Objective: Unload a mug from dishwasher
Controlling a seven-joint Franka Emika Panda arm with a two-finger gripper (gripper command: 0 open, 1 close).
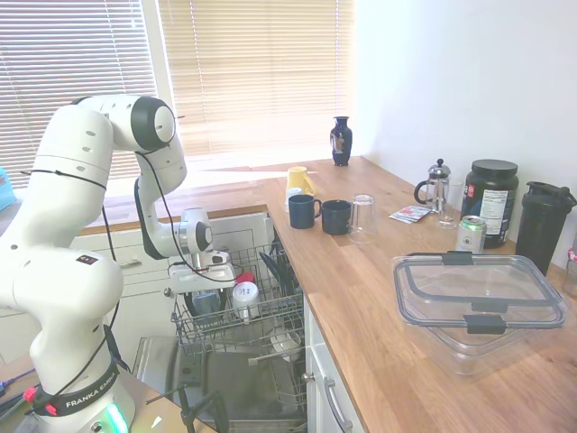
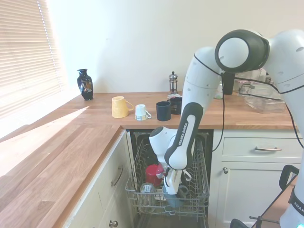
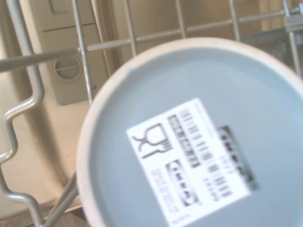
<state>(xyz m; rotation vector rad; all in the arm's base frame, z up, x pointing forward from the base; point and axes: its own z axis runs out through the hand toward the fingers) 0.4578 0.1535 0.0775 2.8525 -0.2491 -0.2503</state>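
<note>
Reaching: we see the white arm bent down into the pulled-out grey wire rack point(image 2: 202, 183) of the built-in dishwasher point(image 2: 142, 142), which sits among white cabinet fronts.
Pincer: the two-finger gripper point(image 2: 172, 189) is low in the rack, right at the mug; its fingers are spread, but we cannot tell whether they are closed on anything.
Task mug: the muted grey-green ceramic mug point(image 2: 174, 195) stands upside down near the rack's front edge, under the gripper; in the wrist view its pale base with a white printed label point(image 3: 191, 161) fills most of the picture, rack wires around it.
Rack neighbours: a red cup point(image 2: 153, 174) sits behind the mug, and a clear glass point(image 2: 146, 189) stands at the rack's front corner on the window side.
Worktop: on the wooden bench point(image 1: 379, 298), near the edge above the dishwasher, we see a yellow mug point(image 1: 299, 179), two dark navy mugs point(image 1: 303, 211) and an upturned clear glass tumbler point(image 1: 362, 216).
</note>
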